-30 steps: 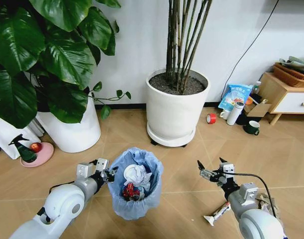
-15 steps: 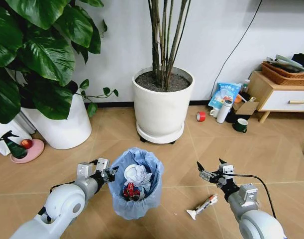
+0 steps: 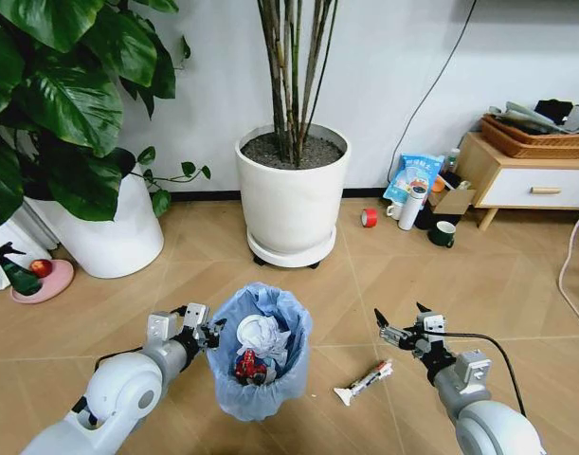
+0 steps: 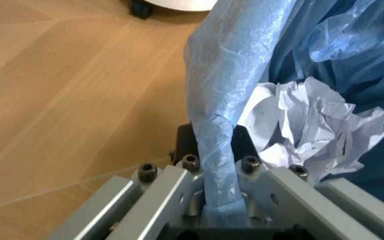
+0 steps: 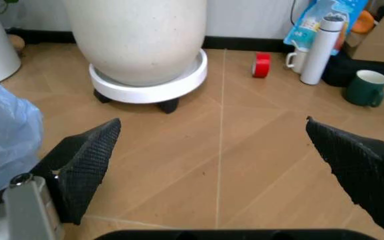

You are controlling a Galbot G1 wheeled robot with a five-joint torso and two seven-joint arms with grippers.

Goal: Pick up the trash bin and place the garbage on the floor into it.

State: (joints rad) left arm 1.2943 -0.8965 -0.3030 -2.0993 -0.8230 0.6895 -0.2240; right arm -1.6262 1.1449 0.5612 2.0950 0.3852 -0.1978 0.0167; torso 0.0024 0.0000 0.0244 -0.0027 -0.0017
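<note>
— Herringbone floor (image 3: 270, 275), plant-lined wall. Progress?
— Trash bin (image 3: 261, 353) clamped at rim by left gripper (image 3: 202, 329), already holding crumpled paper. Right gripper (image 3: 401, 323) spread, empty. Tube-like garbage (image 3: 364, 382) beside bin right.

Two white pots (image 3: 291, 194), one trash bin (image 3: 259, 353)

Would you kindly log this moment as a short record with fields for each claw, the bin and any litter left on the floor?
left claw: shut on the trash bin's bag-covered rim
right claw: open, empty, above the floor
trash bin: holds crumpled white paper and a red piece
litter outside bin: a white tube-like piece on the floor between bin and right claw
</note>
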